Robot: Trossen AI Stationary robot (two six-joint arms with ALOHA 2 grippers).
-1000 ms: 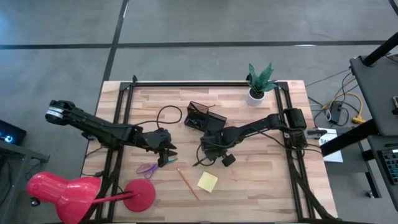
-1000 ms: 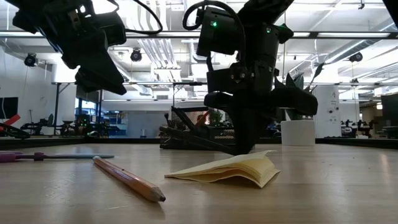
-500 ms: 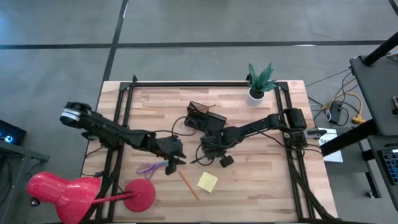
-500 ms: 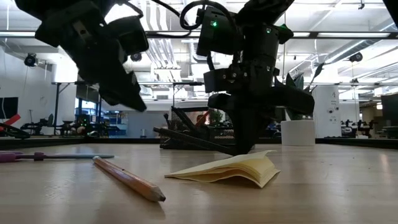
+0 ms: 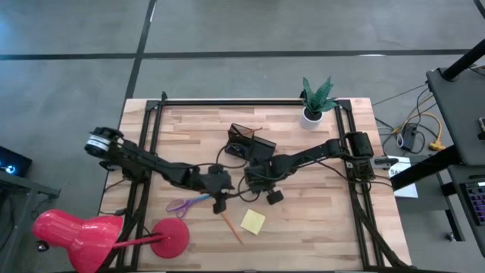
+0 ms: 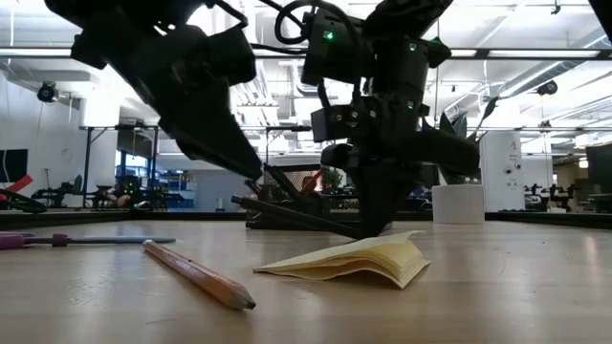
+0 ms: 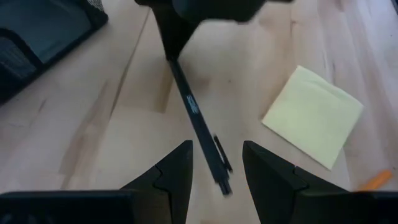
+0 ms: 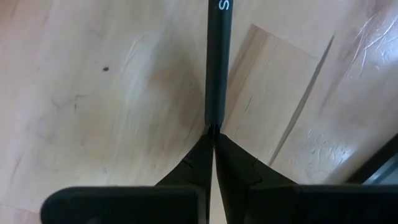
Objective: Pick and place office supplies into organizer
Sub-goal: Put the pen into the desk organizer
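A black pen (image 7: 193,106) sticks out from my right gripper (image 8: 213,132), which is shut on one end of it near the table's middle (image 5: 250,188). My left gripper (image 7: 217,148) is open, and its fingers stand on either side of the pen's free end (image 7: 221,180) without touching it. A yellow sticky-note pad (image 5: 253,221), an orange pencil (image 5: 229,225) and purple-handled scissors (image 5: 186,203) lie flat on the wood. The dark mesh organizer (image 5: 250,144) stands behind the grippers. My right gripper pinches the pen's end (image 8: 214,121) between the free ends of its two fingers. The fingers come from above, pointing steeply down. The pen runs away from them toward my left gripper; whether its free end lies on the table I cannot tell.
A potted green plant (image 5: 317,98) stands at the far right of the table. A red desk lamp (image 5: 91,235) sits at the near left corner. Dark cables loop across the wood by the organizer. Bare wood (image 5: 318,220) lies to the right of the pad.
My left gripper has travelled toward the table's right edge and sunk, coming from above the scissors to the pen's free end, still open. My right gripper has stayed in place, shut on the pen, its wrist rolling a little.
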